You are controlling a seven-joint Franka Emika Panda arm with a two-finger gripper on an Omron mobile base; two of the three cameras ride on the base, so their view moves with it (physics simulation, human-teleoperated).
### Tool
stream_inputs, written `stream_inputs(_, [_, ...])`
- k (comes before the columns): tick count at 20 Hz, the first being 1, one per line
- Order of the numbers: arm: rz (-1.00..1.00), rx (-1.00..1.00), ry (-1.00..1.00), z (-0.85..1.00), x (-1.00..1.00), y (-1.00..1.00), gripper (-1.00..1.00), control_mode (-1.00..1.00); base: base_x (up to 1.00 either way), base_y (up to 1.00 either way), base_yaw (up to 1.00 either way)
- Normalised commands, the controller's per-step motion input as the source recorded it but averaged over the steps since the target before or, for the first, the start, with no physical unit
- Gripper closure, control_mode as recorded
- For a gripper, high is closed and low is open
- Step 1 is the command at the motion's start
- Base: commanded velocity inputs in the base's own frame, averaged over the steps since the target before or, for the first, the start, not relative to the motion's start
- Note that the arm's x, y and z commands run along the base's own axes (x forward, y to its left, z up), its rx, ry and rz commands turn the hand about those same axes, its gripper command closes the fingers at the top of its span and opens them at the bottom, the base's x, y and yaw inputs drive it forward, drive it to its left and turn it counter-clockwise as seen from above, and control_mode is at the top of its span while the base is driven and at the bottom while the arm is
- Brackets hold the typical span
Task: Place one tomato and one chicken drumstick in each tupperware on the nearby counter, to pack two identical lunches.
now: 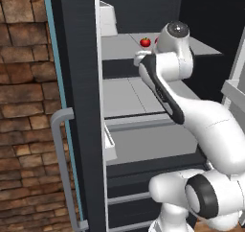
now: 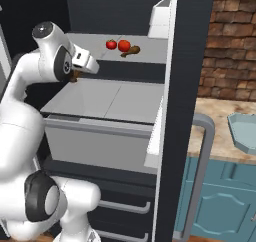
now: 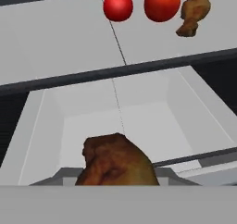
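My gripper [image 2: 76, 75] is shut on a brown chicken drumstick [image 3: 115, 162], held just in front of the fridge's lower grey shelf; the meat covers the fingertips in the hand view. On the upper shelf further in lie two red tomatoes [image 3: 118, 7] [image 3: 162, 3] and a second drumstick [image 3: 192, 15] to their right; they also show as tomatoes [image 2: 111, 44] [image 2: 124, 46] and drumstick [image 2: 131, 50]. One pale blue-grey tupperware [image 2: 244, 131] sits on the beige counter [image 2: 215, 113] to the right, partly cut off by the frame edge.
The black fridge door [image 2: 175, 111] with its grey handle [image 2: 205, 156] stands open between the shelves and the counter. Teal cabinets [image 2: 220, 201] run below the counter. A white drawer [image 3: 115, 121] lies under the gripper. A brick wall [image 1: 24, 106] is at left.
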Motion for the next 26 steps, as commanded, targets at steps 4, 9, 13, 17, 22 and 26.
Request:
stream_inputs(4, [0.18, 0.0, -0.02, 0.0, -0.84, 0.0, 1.0, -1.0, 0.0, 0.0, 0.0])
stream_inputs(9, [0.13, 0.0, -0.01, -0.01, -0.74, 0.0, 1.0, 1.0, -0.2, 0.0, 0.02])
stream_inputs(13, [0.0, 0.0, 0.0, 0.0, 0.0, 0.0, 1.0, 1.0, -1.0, 0.0, 0.01])
stream_inputs(17, [0.0, 0.0, 0.0, 0.0, 0.0, 0.0, 1.0, 1.0, -1.0, -0.01, -0.02])
stream_inputs(22, [0.0, 0.0, 0.0, 0.0, 0.0, 0.0, 1.0, 1.0, -0.85, -0.45, -0.09])
stream_inputs(26, [0.0, 0.0, 0.0, 0.0, 0.0, 0.0, 1.0, 1.0, -0.44, -0.84, -0.11])
